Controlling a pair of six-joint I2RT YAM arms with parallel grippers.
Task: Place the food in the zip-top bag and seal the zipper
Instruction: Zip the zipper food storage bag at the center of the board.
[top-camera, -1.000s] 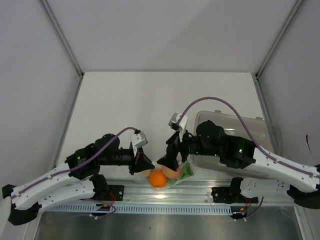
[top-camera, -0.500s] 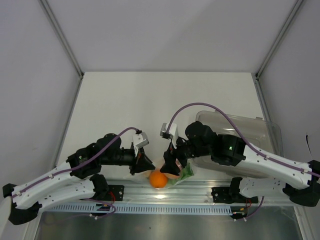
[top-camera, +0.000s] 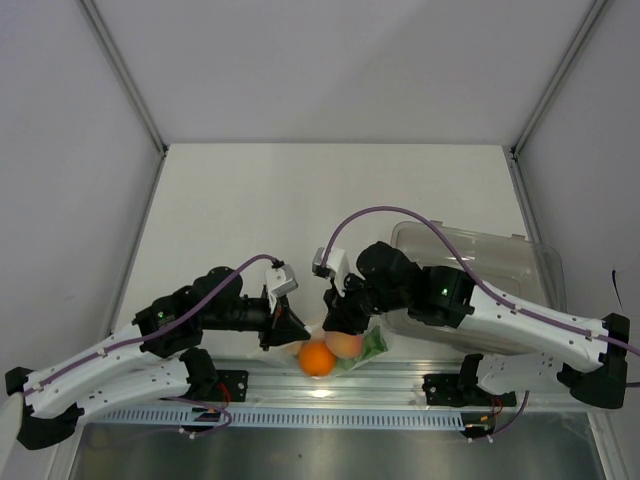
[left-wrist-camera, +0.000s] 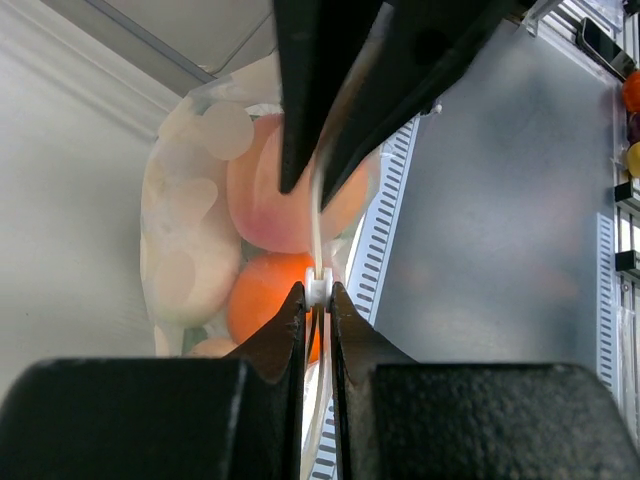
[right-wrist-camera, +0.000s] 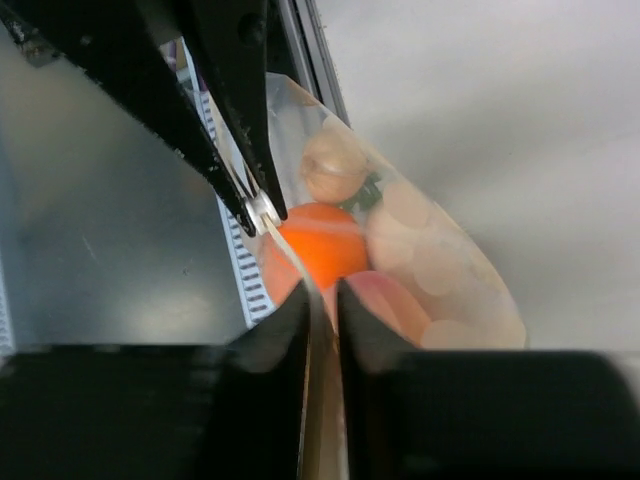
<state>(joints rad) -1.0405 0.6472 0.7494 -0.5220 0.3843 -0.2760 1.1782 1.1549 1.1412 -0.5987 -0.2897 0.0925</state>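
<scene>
We see the small clear crinkly zip-top bag (left-wrist-camera: 180, 200) at the near edge of the white tabletop (top-camera: 300, 200), between the two arms. Its mouth edge is stretched between them. The left end effector (left-wrist-camera: 318, 290) is clamped tight on the thin clear zipper strip (left-wrist-camera: 316, 230), with a small white bit of the strip pinched at its fingertips. The right end effector (right-wrist-camera: 322, 295) sits just beside it on the same strip. Its fingers stand narrowly apart with the strip running between them; the close views are too blurred for us to tell whether they actually press it. Inside the bag, below both end effectors, lie the round orange (top-camera: 316, 358), the reddish-orange round fruit (top-camera: 347, 345), the pale egg-like piece (right-wrist-camera: 335, 170) and the leafy green lettuce head (top-camera: 374, 345). The large clear rigid rectangular tray (top-camera: 500, 255) lies to the right, partly under the right arm.
</scene>
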